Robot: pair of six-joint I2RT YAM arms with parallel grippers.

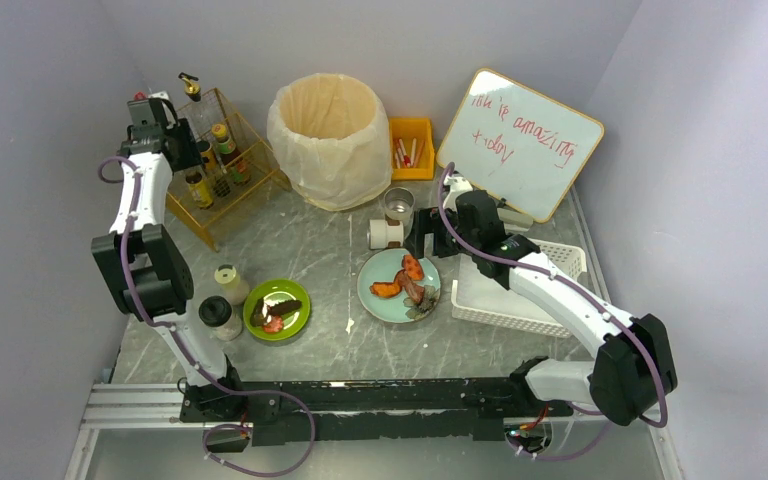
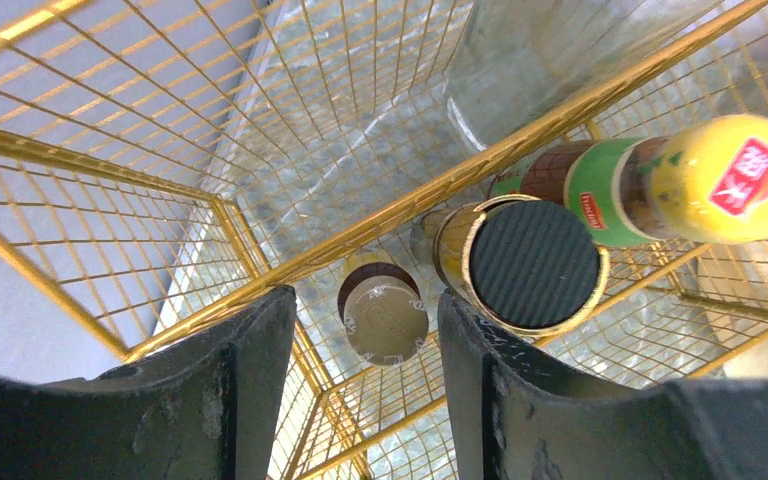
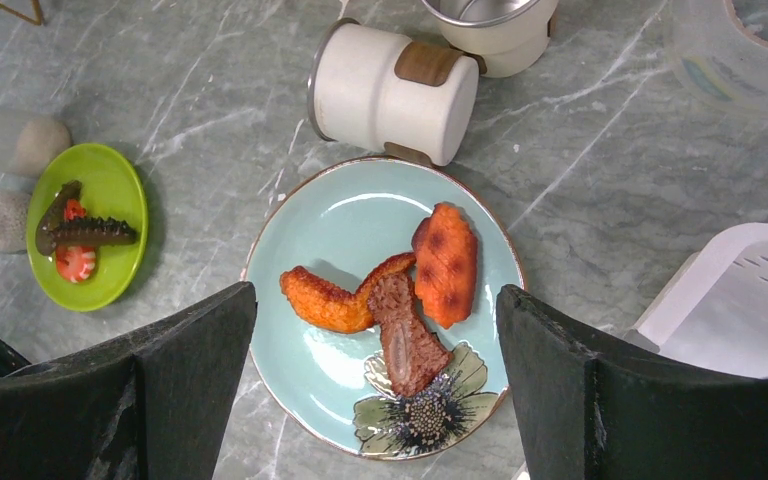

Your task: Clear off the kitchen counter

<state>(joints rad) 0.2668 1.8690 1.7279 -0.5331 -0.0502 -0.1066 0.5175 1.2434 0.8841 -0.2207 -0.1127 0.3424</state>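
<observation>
The kitchen counter [image 1: 330,250] is grey marble-look stone. At its back left stands a gold wire rack [image 1: 222,165]. My left gripper [image 1: 190,160] hangs open over it. In the left wrist view a small jar with a tan lid [image 2: 385,318] stands in the rack below the jaws, clear of both fingers [image 2: 260,350]. A black-lidded jar [image 2: 535,262] and a yellow-capped bottle [image 2: 725,178] stand beside it. My right gripper [image 3: 375,295] is wide open and empty above a blue flowered plate [image 3: 350,225] that holds fried food pieces [image 3: 445,262].
Left of centre are a green plate [image 1: 300,325] of food scraps and two jars [image 1: 230,283]. A tipped white mug [image 1: 385,233] and a metal cup [image 1: 398,205] lie behind the blue plate. A lined bin [image 1: 332,125], yellow box [image 1: 411,148], whiteboard [image 1: 520,140] and white basket [image 1: 520,300] sit around.
</observation>
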